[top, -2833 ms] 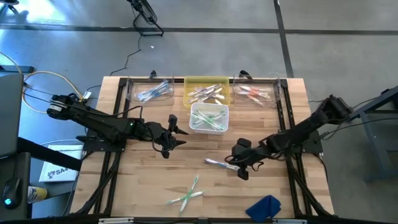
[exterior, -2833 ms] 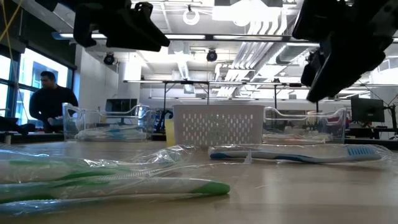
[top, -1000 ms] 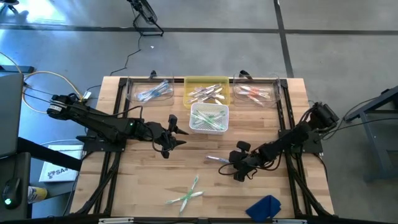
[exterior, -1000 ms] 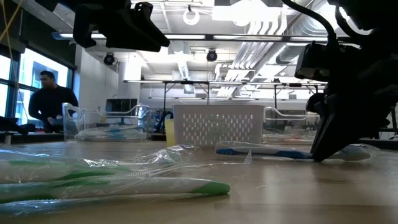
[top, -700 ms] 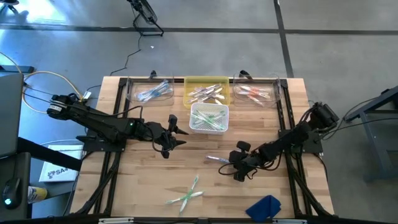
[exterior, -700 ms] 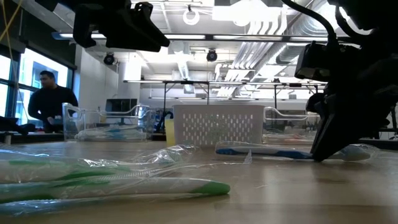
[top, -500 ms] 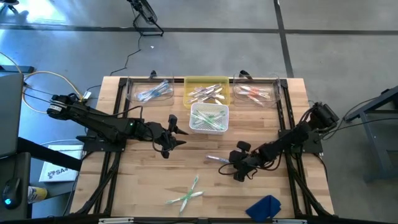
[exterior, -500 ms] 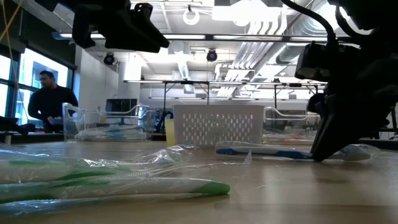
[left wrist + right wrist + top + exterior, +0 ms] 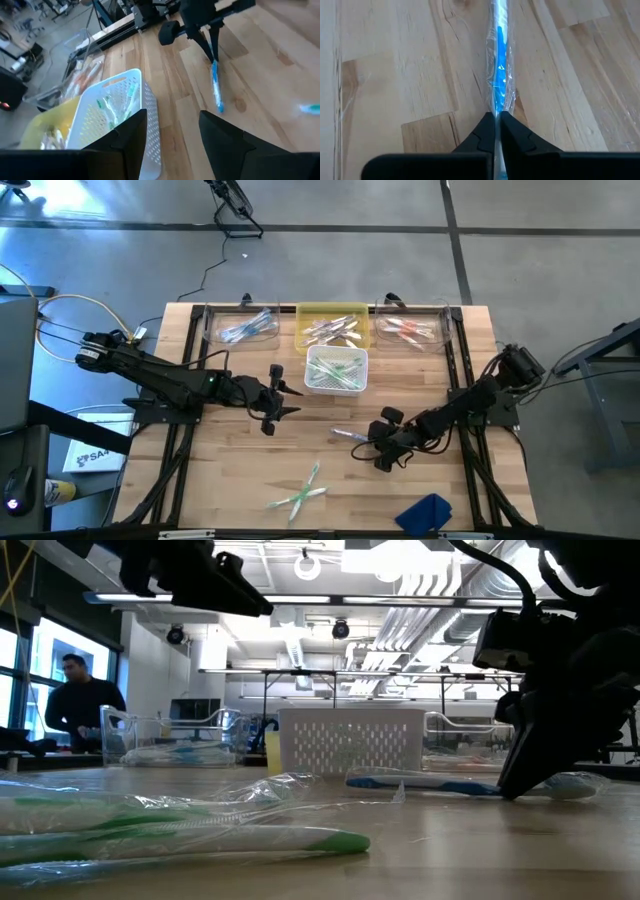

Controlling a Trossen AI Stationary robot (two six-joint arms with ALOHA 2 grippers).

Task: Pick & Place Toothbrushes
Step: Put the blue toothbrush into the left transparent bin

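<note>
A: The right gripper [image 9: 496,122] is pinching the wrapped blue toothbrush [image 9: 499,55] around its middle, fingers pressed together on it where it is lying on the table [image 9: 230,470].

B: What could be going wrong?

A: I am judging the grip thin; it may be catching only the clear wrapper, so the brush could be slipping out on the lift. The left gripper [image 9: 172,132] is hovering spread beside the white basket [image 9: 112,112].
</note>
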